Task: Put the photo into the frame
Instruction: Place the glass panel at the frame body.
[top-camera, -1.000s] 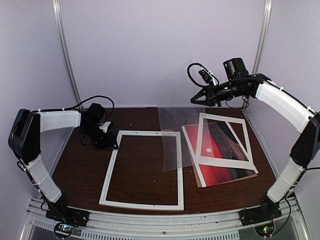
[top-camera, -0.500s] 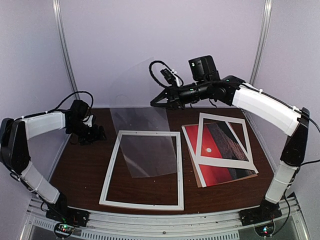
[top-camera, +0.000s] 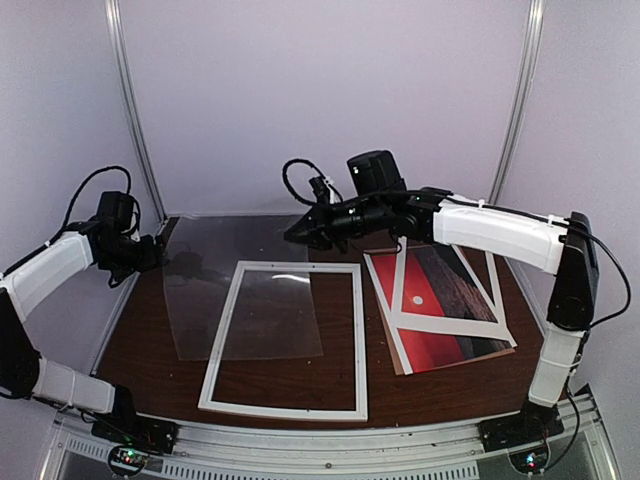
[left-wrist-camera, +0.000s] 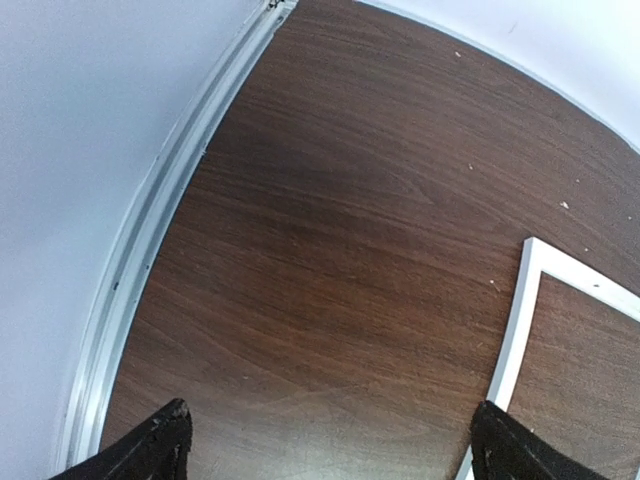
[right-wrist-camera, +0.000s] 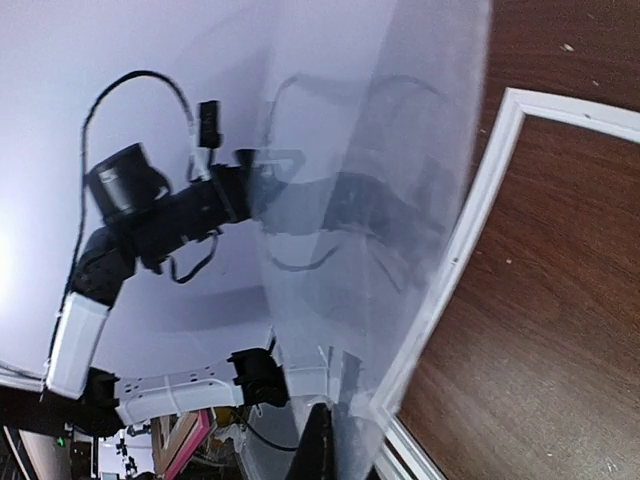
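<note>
The white frame (top-camera: 283, 409) lies flat at the table's middle, and its corner shows in the left wrist view (left-wrist-camera: 522, 320). The red sunset photo (top-camera: 432, 335) lies to its right, partly under a white paper mat (top-camera: 455, 326). My right gripper (top-camera: 293, 234) hangs over the frame's far edge, shut on the top edge of a clear sheet (top-camera: 240, 305). The sheet drapes down across the frame's left half. In the right wrist view the sheet (right-wrist-camera: 370, 200) rises from the closed right gripper (right-wrist-camera: 322, 445) beside the frame's rim (right-wrist-camera: 470, 230). My left gripper (left-wrist-camera: 330, 445) is open and empty over bare wood left of the frame.
A brown backing board (top-camera: 470, 353) lies under the photo. A metal rail (left-wrist-camera: 150, 230) runs along the table's left edge by the wall. Walls close in the back and both sides.
My right gripper has carried the clear sheet leftward from above the photo to over the frame. The left gripper has opened wider and drawn back to the left, away from the frame.
</note>
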